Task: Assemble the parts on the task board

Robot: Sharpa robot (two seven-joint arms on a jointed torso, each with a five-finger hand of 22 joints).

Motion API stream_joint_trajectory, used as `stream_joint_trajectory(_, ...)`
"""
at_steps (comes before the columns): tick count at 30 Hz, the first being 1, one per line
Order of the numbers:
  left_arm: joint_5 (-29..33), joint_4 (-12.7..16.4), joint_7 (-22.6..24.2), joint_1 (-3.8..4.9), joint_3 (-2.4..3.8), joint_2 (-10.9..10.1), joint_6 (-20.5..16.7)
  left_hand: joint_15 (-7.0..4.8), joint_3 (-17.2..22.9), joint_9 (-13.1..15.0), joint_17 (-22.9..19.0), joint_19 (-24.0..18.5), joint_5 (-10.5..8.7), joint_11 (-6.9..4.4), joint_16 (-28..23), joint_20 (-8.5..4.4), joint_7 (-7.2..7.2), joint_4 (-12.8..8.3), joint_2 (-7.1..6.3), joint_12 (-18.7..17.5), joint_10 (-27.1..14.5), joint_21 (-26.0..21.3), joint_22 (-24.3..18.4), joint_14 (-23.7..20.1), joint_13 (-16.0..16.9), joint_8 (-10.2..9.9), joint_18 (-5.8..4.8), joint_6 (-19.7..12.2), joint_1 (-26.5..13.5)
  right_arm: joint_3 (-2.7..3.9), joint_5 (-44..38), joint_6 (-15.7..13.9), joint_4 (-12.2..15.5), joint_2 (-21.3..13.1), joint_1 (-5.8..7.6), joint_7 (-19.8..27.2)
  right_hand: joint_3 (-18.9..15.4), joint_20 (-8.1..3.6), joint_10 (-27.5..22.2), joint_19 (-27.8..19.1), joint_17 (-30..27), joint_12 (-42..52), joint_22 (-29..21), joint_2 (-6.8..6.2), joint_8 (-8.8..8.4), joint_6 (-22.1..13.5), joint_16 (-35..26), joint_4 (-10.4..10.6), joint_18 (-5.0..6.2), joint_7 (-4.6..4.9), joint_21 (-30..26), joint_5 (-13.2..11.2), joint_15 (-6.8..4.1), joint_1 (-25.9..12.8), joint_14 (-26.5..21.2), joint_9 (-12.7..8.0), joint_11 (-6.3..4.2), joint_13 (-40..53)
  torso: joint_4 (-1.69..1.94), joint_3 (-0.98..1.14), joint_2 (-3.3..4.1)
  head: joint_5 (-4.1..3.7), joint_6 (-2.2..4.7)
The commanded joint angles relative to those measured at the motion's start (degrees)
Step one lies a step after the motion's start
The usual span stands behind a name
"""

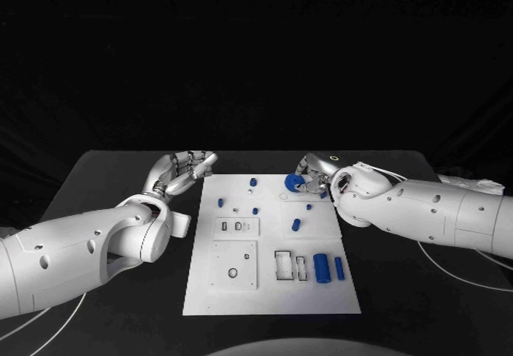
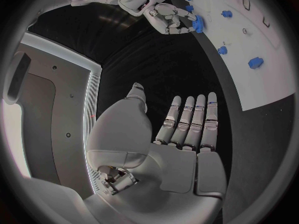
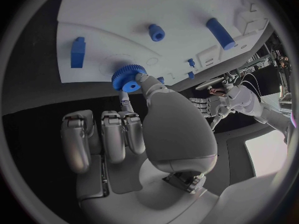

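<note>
The white task board (image 1: 321, 297) lies in the middle of the black table. My right hand (image 1: 317, 179) is at the board's far right corner and pinches a blue gear (image 1: 292, 183) between thumb and a finger, just above the board. The right wrist view shows the gear (image 3: 128, 78) at the thumb tip, close over the board (image 3: 124, 15). My left hand (image 1: 184, 169) hovers beside the board's far left corner with straight fingers (image 2: 193, 119) close together, holding nothing. From the left wrist, the right hand (image 2: 169, 19) and its gear (image 2: 198, 24) appear across the board (image 2: 268, 79).
Small blue pegs stand on the board's far half (image 1: 252, 181), (image 1: 220, 201), (image 1: 294, 223). A blue cylinder (image 1: 321, 267) and a blue bar (image 1: 340, 268) lie near the right edge, beside rectangular recesses (image 1: 283, 265). Cables trail off the table's near corners.
</note>
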Motion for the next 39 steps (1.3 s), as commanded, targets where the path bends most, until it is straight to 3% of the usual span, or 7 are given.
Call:
stream_joint_trajectory(1, -0.3, 0.0, 0.7, 0.07, 0.04, 0.1, 0.5, 0.01, 0.4, 0.1, 0.1, -0.3, -0.01, 0.01, -0.4, 0.09, 3.61, 0.0, 0.61, -0.3, 0.5, -0.3, -0.1, -0.4, 0.0, 0.2, -0.48, -0.2, 0.0, 0.11, 3.1, -5.1, 1.4, -0.3, 0.17, 3.2, 0.2, -0.25, 6.0, 6.0, 15.1, 0.2, 15.1, 0.77, -0.25, 1.9, 0.2, -0.2, -0.81, -1.42, 0.3, 0.2, -0.41, 0.1, 5.9, 0.6, -0.14, 15.1, 0.00, -0.04, -0.04, 0.11, -0.04)
stream_joint_trajectory(8, -0.3, -0.2, 0.7, 0.07, 0.04, 0.1, 0.6, 0.01, 0.4, 0.1, 0.1, -0.3, -0.01, 0.01, -0.4, 0.09, 3.61, 0.0, 0.61, -0.3, 0.5, -0.3, -0.1, -0.4, 0.0, 0.2, -0.48, -0.2, 0.0, 0.24, 4.1, -4.9, 3.5, 0.6, 0.34, 4.5, 0.2, -0.20, 6.0, 6.0, 15.1, 0.2, 15.1, 0.55, -0.64, 1.7, 0.2, -0.2, -0.81, -1.17, 0.3, -0.1, -0.30, -0.5, 5.9, 0.5, 0.07, 15.1, -0.04, -0.01, 0.03, 0.80, -0.10)
stream_joint_trajectory(15, -0.3, -0.3, 0.7, 0.07, 0.04, 0.3, 0.7, 0.01, 0.4, 0.1, 0.1, -0.3, -0.01, 0.01, -0.4, 0.09, 3.61, 0.0, 0.61, -0.3, 0.5, -0.3, -0.1, -0.4, 0.0, 0.2, -0.48, -0.2, 0.0, 0.30, 4.4, -3.5, 3.8, 3.3, 0.36, 5.5, 0.4, -0.07, 6.0, 6.0, 15.1, 0.2, 15.1, 0.62, -1.33, 1.3, 0.2, -0.3, -0.81, -0.96, 0.3, -0.8, -0.12, -0.7, 5.9, 0.4, 0.28, 15.1, 0.06, -0.07, 0.03, 0.88, -0.19)
stream_joint_trajectory(31, -0.3, 0.0, 0.7, 0.08, 0.05, -0.1, 0.6, 0.02, 0.4, 0.1, 0.1, -0.3, 0.01, 0.01, -0.4, 0.09, 3.61, 0.0, 0.93, -0.3, 0.5, -0.3, -0.1, -0.4, 0.0, 0.3, -0.49, -0.2, 0.0, 0.34, 3.1, 0.8, -1.5, 10.6, -0.63, 5.2, 0.6, 0.13, 6.0, 6.0, 15.1, 0.2, 15.1, 0.69, -2.05, 0.9, 0.2, -0.5, -0.81, -0.72, 0.3, -2.0, 0.11, -1.1, 5.9, 0.2, 0.53, 15.1, 0.02, -0.08, 0.10, 1.07, -0.43)
stream_joint_trajectory(39, -0.3, 0.1, 0.7, 0.08, 0.05, -0.1, 0.6, 0.02, 0.4, 0.1, 0.1, -0.3, 0.01, 0.01, -0.4, 0.09, 3.61, 0.0, 1.03, -0.3, 0.5, -0.3, -0.2, -0.4, 0.0, 0.3, -0.49, -0.2, 0.1, 0.34, 2.6, 2.5, -3.5, 12.0, -1.13, 4.0, 0.7, 0.24, 6.0, 6.0, 15.1, 0.2, 15.1, 0.73, -2.39, 0.8, 0.2, -0.6, -0.81, -0.60, 0.3, -2.7, 0.22, -1.2, 5.9, 0.2, 0.63, 15.1, -0.02, -0.08, 0.08, 1.11, -0.60)
